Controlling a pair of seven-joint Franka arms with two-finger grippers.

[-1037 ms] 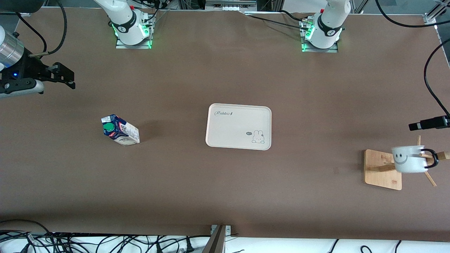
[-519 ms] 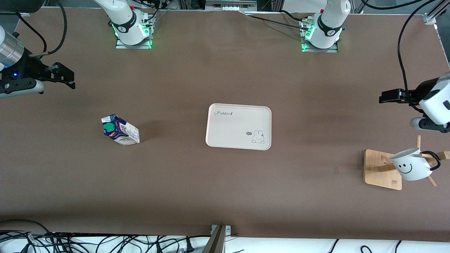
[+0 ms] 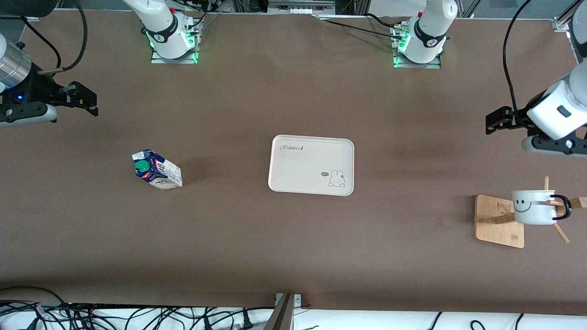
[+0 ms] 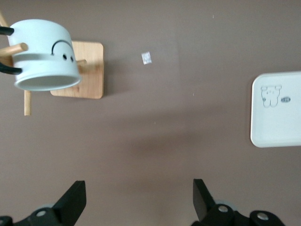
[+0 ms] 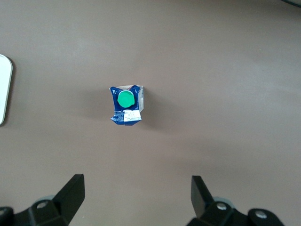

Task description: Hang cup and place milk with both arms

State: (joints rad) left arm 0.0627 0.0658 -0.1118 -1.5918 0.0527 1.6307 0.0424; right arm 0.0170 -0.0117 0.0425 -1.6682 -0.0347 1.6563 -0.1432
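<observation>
The white cup point(image 3: 534, 207) with a smiley face hangs by its black handle on a peg of the wooden rack point(image 3: 497, 220), at the left arm's end of the table. It also shows in the left wrist view as the cup point(image 4: 44, 55). My left gripper point(image 3: 495, 123) is open and empty over bare table, apart from the cup; its own view shows the left gripper point(image 4: 138, 197) with jaws wide. The blue milk point(image 3: 157, 170) with a green cap stands at the right arm's end. My right gripper point(image 3: 85, 98) waits open, high over the table, looking down on the milk point(image 5: 126, 104).
A cream tray point(image 3: 312, 165) with a rabbit print lies mid-table between the milk and the rack. Its edge shows in both wrist views, as the tray point(image 4: 277, 117) and the tray point(image 5: 3, 89). Cables run along the table's edges.
My left arm has drawn away from the rack and come further into the front view. The cup swung on its peg and hangs level again. The right arm has not moved.
</observation>
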